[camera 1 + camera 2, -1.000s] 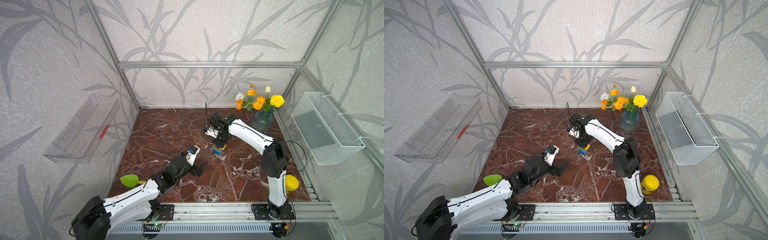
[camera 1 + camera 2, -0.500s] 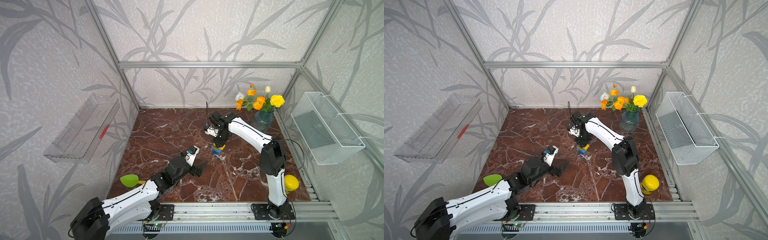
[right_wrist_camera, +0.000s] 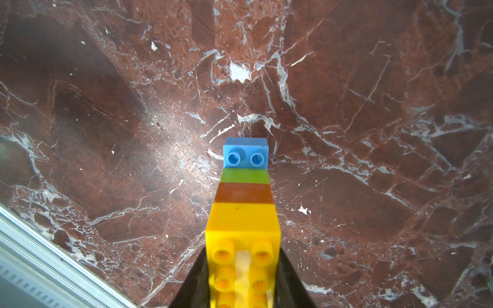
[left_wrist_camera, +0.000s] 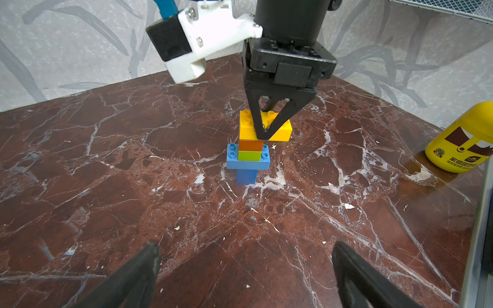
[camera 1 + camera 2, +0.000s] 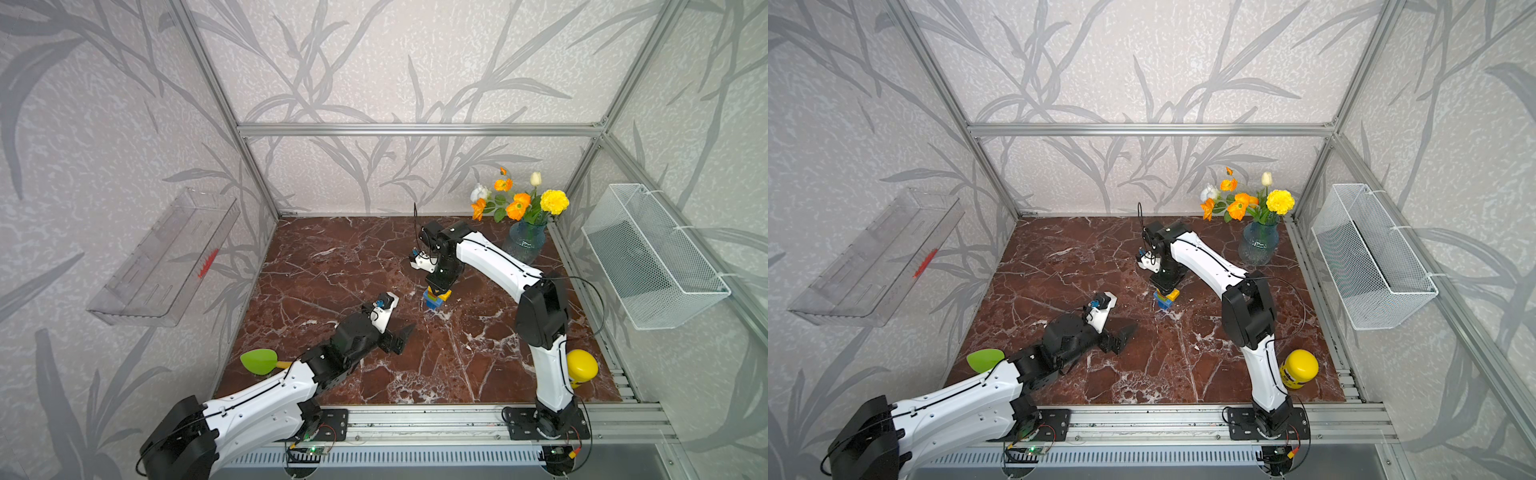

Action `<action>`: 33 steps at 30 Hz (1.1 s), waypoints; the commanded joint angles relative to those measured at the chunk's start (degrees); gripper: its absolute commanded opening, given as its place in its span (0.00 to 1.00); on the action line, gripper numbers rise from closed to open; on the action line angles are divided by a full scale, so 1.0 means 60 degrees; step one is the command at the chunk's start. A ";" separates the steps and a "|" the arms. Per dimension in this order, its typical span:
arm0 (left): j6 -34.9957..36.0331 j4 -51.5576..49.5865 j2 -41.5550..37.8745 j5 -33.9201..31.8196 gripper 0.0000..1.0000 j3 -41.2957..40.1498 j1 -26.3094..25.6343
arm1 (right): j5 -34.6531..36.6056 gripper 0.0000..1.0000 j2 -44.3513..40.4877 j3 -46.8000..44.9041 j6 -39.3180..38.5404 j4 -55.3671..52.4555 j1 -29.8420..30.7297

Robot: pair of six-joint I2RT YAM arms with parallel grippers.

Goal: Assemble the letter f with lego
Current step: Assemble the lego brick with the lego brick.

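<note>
Letter f (image 5: 436, 297) looks fully stacked near frame centre in both top views; the release is not yet done.
My right claw (image 3: 243, 266) clamps the long yellow brick (image 4: 245, 130) topping it, and my left claw (image 4: 245, 256) gapes empty.

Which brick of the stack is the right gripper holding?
The long yellow brick on top: the right gripper clamps its sides. The orange brick, green brick and blue bricks sit below, free.

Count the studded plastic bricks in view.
5, all in one stack: small blue brick lowest, then long blue brick, green brick, orange brick, long yellow brick on top. I see none elsewhere.
</note>
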 commanded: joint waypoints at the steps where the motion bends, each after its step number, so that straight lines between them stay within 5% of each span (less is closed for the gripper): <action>1: 0.0022 0.0217 -0.0035 0.0155 0.99 -0.0105 -0.0032 | -0.0399 0.11 0.1100 -0.0174 -0.0062 -0.0527 0.0029; 22: 0.0039 0.0181 -0.0118 0.0169 0.99 -0.0186 -0.0037 | 0.0237 0.11 0.0607 -0.0176 0.0278 0.0250 0.0041; 33: 0.0023 0.0089 -0.0175 0.0180 0.99 -0.0128 -0.0039 | 0.0456 0.27 0.0169 -0.0451 0.0267 0.0616 0.0040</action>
